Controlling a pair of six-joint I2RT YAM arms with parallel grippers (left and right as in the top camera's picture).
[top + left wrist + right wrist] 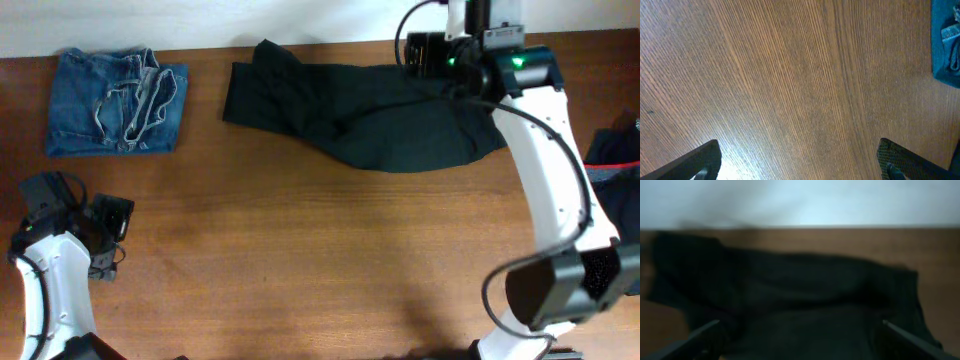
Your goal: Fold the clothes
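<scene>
Here the black trousers (370, 125) lie crumpled along the far edge of the table (300, 260). The right gripper (800, 325) hangs high above their right end, jaws spread wide and holding nothing. The left gripper (797, 150), also wide open, hovers over bare wood on the near side of the folded blue jeans (118, 100).
</scene>
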